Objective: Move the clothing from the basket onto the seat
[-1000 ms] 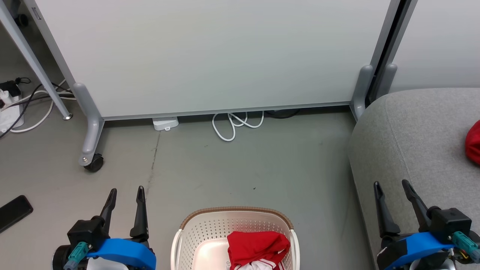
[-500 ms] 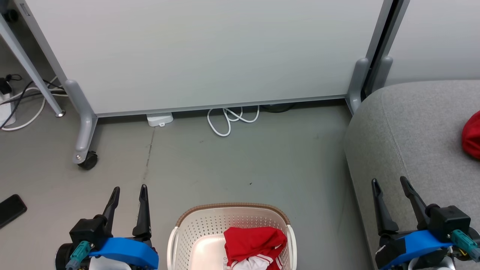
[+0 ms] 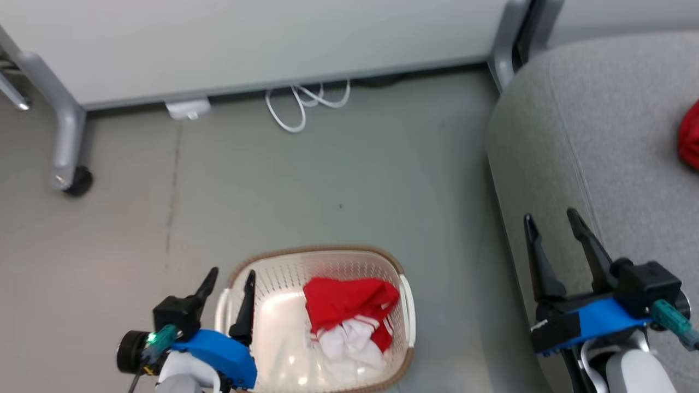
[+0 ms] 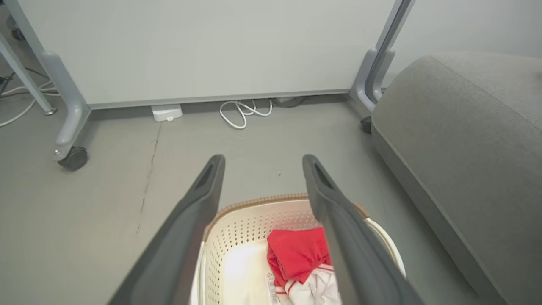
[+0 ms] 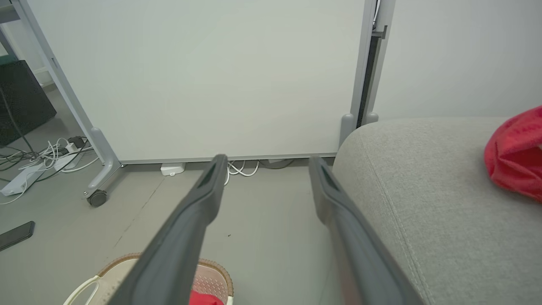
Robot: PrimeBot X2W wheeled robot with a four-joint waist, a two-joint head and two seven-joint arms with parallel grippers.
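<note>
I'm holding left gripper [image 3: 232, 272] spread wide, empty, at basket [image 3: 317, 250] 9 o'clock rim | right gripper [image 3: 550, 215] spread, empty, over seat [image 3: 600, 136] edge | clothing [image 3: 344, 300] lying in basket, red garment [image 3: 690, 136] resting on seat at 3 o'clock.

Lighting's pretty flat and bright, shadows soft. Head view is smeary all over (wrist views are way crisper), plus shiny glare inside the basket [image 3: 273, 325].

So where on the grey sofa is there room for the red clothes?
The sofa is bare from its rounded edge beside the right claw across to the red garment lying farther right. The basket is crowded with clothing in its right half.
</note>
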